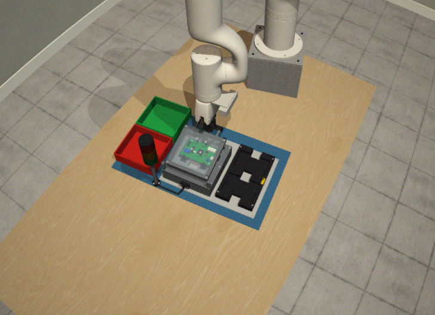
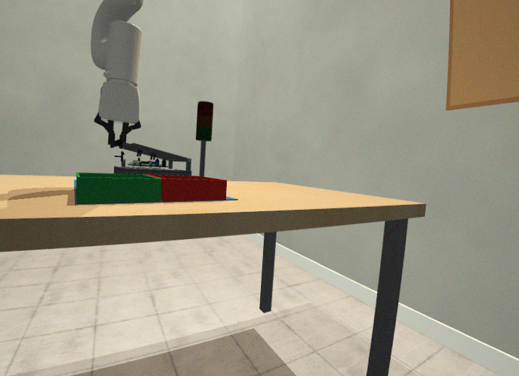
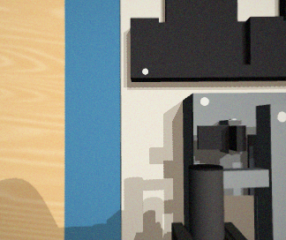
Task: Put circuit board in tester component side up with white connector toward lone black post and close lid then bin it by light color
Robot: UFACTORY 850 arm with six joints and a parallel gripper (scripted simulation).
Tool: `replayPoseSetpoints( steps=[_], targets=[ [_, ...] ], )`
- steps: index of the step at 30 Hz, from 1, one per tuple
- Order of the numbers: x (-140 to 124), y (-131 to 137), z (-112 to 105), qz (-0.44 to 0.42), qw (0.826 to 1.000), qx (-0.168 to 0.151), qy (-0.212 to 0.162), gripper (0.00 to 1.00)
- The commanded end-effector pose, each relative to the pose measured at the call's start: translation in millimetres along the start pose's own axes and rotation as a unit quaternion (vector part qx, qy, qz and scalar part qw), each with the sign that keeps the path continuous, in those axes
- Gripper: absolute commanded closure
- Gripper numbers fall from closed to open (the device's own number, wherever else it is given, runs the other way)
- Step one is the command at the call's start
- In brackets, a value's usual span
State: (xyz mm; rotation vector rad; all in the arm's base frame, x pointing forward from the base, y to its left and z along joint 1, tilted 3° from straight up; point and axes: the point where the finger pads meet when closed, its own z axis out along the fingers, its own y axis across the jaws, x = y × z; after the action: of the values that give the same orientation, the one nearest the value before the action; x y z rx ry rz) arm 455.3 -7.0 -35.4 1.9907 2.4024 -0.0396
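1. Gripping the lid's handle (image 1: 214, 128), the end effector (image 1: 206, 125) holds the lid (image 2: 161, 151) part-lowered over the tester (image 1: 196, 178), near the surface's far-left edge.
2. The circuit board (image 1: 198, 150) lies flat inside the tester.
3. Lid looks rigid and hinged; I judge the handle the safest hold.
4. Board seems light, stiff, fragile; take it by its edges.

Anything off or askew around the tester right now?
Nothing stands out. The lid is partly down at a slant, its free edge held in the pincer. The board lies flat in the tester. Green bin and red bin sit side by side; signal light is unlit.
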Motion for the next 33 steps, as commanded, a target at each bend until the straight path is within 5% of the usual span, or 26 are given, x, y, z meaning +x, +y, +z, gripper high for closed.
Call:
replayPoseSetpoints(
  steps=[1,33],
  targets=[
    [-0.4,-0.1,4.3,0.001,1.000,-0.008,-0.011,1.00],
    [-1.1,-2.0,23.6,0.001,1.000,-0.008,-0.012,1.00]
  ],
)
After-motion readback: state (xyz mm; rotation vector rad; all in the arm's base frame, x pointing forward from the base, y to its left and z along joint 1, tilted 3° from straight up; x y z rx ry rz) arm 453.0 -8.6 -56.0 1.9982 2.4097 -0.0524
